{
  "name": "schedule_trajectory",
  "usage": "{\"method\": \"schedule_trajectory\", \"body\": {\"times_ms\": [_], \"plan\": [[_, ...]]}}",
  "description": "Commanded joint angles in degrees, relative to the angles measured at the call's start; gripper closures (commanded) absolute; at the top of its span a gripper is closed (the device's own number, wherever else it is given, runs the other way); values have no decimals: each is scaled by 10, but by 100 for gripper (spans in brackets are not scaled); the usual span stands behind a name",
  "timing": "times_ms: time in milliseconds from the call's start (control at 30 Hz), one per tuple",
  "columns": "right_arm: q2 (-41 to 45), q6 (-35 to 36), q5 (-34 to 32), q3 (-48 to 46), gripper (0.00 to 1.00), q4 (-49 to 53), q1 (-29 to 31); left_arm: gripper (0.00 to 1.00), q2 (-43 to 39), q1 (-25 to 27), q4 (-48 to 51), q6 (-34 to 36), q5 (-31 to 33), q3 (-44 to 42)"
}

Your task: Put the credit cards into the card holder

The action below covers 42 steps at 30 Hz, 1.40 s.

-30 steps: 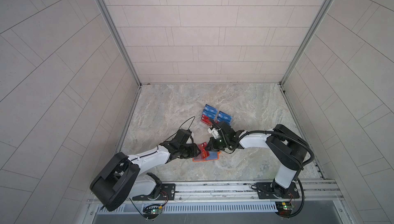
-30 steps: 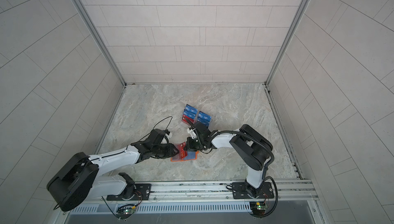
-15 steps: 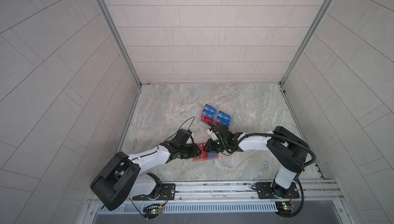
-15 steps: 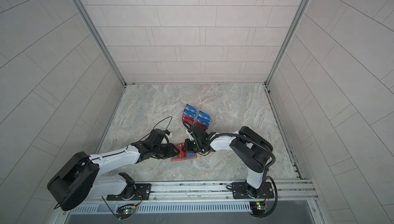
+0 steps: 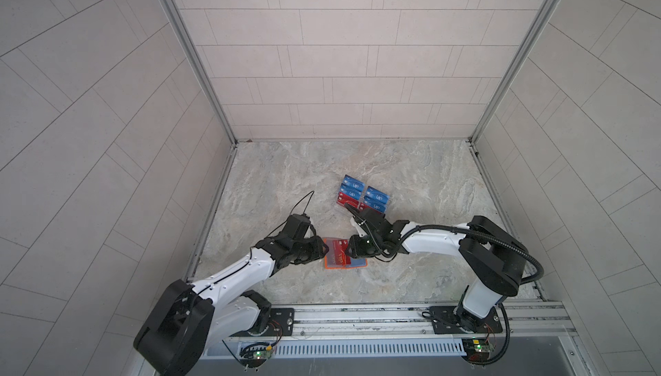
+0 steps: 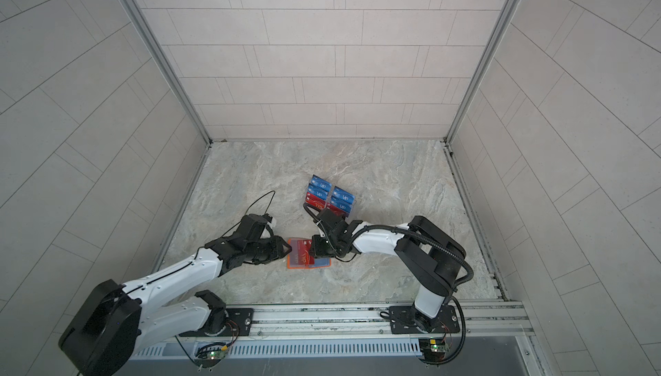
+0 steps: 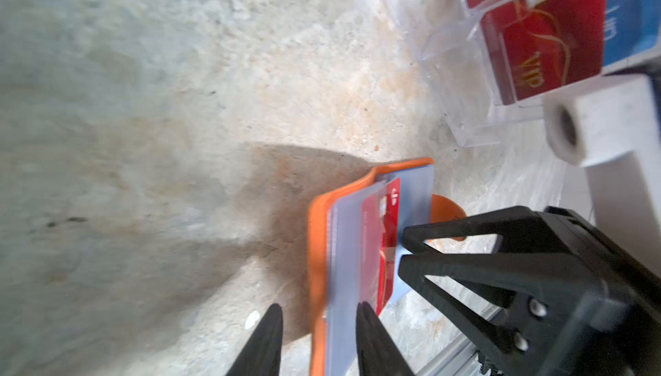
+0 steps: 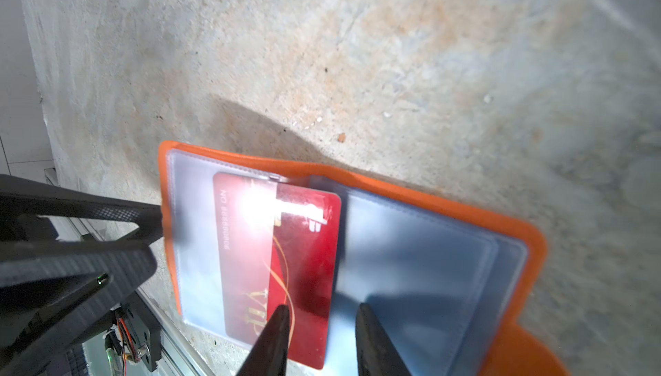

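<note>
The orange card holder point(image 5: 358, 264) point(image 6: 322, 264) lies open on the floor between both grippers. A red credit card point(image 8: 304, 249) point(image 5: 338, 258) point(image 6: 304, 258) sits partly inside a clear sleeve on the holder's left half, its outer part sticking out. My right gripper point(image 8: 322, 320) point(image 5: 348, 249) is open, its fingers apart over the card's free edge. My left gripper point(image 7: 318, 317) point(image 5: 323, 249) is open and straddles the holder's point(image 7: 316, 249) left edge. One finger rests against the sleeves, and a gap shows beside the other. More credit cards point(image 5: 373, 197), blue and red, stand behind.
A clear acrylic rack point(image 5: 386, 208) point(image 7: 465, 70) holds the spare blue and red cards just behind the right gripper. The arms' base rail point(image 5: 357, 317) runs along the front edge. Tiled walls close in the back and both sides.
My right gripper has opened and let go of the red card, which now rests partly in the sleeve. The left arm has drawn back left to the holder's edge.
</note>
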<state>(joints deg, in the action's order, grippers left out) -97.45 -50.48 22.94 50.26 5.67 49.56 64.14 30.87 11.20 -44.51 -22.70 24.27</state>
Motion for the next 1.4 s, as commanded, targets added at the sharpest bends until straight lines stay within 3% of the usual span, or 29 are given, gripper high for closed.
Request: {"method": "schedule_trajectory", "body": {"times_ms": [0, 100, 233, 467, 1367], "plan": [[-16, 5, -9, 9, 65, 39, 7, 65, 13, -2, 13, 17, 2, 2], [-24, 4, -4, 16, 64, 36, 11, 68, 22, -2, 7, 19, -2, 3], [-34, 4, 1, 29, 64, 40, 14, 82, 26, -3, 5, 23, -4, 3], [-47, 1, 4, 45, 64, 42, 22, 91, 41, -3, 1, 33, -6, 2], [-79, -41, 15, 86, 64, 0, 49, 90, 79, -6, -10, 51, -20, 13]]}}
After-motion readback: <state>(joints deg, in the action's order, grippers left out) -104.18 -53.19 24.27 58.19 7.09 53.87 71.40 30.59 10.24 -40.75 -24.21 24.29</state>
